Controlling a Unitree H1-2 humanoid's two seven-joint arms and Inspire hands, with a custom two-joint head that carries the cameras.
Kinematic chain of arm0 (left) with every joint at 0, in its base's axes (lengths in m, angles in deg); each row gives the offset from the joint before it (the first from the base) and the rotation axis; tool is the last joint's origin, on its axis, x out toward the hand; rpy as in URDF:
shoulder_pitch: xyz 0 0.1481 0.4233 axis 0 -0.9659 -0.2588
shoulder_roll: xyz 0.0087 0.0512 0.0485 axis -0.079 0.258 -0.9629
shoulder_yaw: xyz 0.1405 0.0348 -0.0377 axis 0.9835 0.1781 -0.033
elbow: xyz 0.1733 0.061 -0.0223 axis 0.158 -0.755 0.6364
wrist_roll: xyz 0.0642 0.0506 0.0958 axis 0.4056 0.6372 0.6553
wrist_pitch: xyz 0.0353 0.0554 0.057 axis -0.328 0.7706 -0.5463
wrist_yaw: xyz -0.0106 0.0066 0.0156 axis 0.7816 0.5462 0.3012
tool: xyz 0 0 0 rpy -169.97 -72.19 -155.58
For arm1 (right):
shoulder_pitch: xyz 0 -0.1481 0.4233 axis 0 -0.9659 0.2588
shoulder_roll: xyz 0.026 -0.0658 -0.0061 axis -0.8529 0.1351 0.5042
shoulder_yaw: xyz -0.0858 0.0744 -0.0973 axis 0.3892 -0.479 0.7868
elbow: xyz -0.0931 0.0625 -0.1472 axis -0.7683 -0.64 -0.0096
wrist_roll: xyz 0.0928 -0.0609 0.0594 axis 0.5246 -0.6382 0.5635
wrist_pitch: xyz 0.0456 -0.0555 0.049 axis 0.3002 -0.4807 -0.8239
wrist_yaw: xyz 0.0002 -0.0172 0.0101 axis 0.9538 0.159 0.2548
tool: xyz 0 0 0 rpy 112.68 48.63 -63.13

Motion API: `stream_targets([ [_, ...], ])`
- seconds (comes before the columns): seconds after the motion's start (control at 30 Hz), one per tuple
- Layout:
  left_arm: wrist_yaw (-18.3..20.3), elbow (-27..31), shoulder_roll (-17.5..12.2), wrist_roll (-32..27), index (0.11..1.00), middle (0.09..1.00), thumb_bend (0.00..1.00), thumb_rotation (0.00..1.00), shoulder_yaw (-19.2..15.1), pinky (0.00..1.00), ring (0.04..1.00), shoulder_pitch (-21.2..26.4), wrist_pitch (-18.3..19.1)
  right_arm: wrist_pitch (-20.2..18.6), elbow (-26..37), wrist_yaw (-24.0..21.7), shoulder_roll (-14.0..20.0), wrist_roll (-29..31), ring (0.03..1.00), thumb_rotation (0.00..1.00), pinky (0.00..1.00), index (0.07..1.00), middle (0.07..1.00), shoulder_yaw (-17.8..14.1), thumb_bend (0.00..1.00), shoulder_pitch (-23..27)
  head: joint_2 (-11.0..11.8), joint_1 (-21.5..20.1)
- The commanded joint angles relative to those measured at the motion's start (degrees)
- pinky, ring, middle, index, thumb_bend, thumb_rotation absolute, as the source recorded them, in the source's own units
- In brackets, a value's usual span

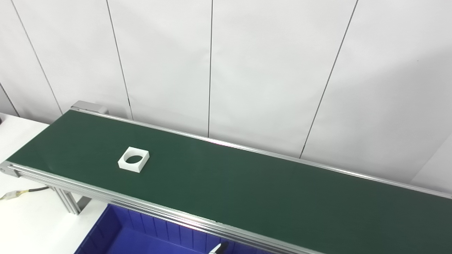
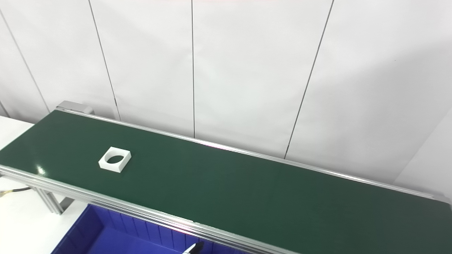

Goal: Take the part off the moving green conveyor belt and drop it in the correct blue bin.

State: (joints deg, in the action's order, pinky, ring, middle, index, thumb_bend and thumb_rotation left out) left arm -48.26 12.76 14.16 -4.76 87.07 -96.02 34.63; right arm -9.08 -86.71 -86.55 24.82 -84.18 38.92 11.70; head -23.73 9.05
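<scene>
A long dark green conveyor belt (image 1: 247,183) w/ silver aluminium side rails (image 1: 116,199) runs diagonally from the upper left to the lower right of the frame, backed by a white panelled wall (image 1: 268,70). Nothing sits on the belt around the part, which lies in the left third of the belt, nearer the front rail: one white square plastic block w/ a large round hole through its middle (image 1: 133,159), lying flat. Below the front rail, bottom left, one blue plastic bin (image 1: 116,229) w/ ribbed inner wall is partly visible. A white table surface (image 1: 24,218) at far left carries a thin cable (image 1: 21,192). At the bottom edge, centre, one dark fingertip (image 1: 219,248) pokes up; can't tell which hand it belongs to, nor whether it's open or closed.
</scene>
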Motion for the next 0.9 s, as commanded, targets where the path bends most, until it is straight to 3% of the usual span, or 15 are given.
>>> stream_targets([
  [0.0, -1.33, 1.97, -0.13, -0.22, 0.936, 0.953, 0.72, 0.78, -0.2, 0.9, 0.941, 0.61, -1.97, 3.15, 0.58, -0.26, -0.68, -0.2, 1.0, 1.0, 1.0, 1.0, 1.0, 0.12, 0.68, 0.77, 0.14, 0.11],
  [0.1, -3.16, 3.36, -0.55, 0.6, 0.925, 0.939, 0.73, 0.81, 0.5, 0.88, 0.923, 0.42, -1.97, 3.15, 0.51, -0.98, -0.89, 0.34, 1.0, 1.0, 1.0, 1.0, 1.0, 0.01, 0.66, 0.91, 0.24, 0.1],
  [0.33, 0.08, 14.94, -0.39, -1.66, 0.911, 0.923, 0.82, 0.83, -0.17, 0.84, 0.901, -1.77, -1.97, 3.15, 0.56, -2.09, -1.77, 1.37, 1.0, 1.0, 1.0, 1.0, 1.0, -0.75, 0.65, 0.84, 0.49, 0.04],
  [0.57, 6.8, 24.34, 0.98, -4.2, 0.907, 0.913, 0.83, 0.79, -5.55, 0.83, 0.886, -1.61, -1.95, 3.15, 0.08, -4.33, -2.62, 2.59, 1.0, 1.0, 1.0, 1.0, 1.0, -2.51, 0.65, 0.91, 0.88, 0.21],
  [0.87, 11.8, 25.94, 0.49, -3.49, 0.923, 0.911, 0.83, 0.76, -12.88, 0.84, 0.89, 3.17, -1.93, 3.15, -0.51, -6.04, -3.1, 2.37, 1.0, 1.0, 1.0, 1.0, 1.0, -3.93, 0.65, 1.45, 0.8, -0.22],
])
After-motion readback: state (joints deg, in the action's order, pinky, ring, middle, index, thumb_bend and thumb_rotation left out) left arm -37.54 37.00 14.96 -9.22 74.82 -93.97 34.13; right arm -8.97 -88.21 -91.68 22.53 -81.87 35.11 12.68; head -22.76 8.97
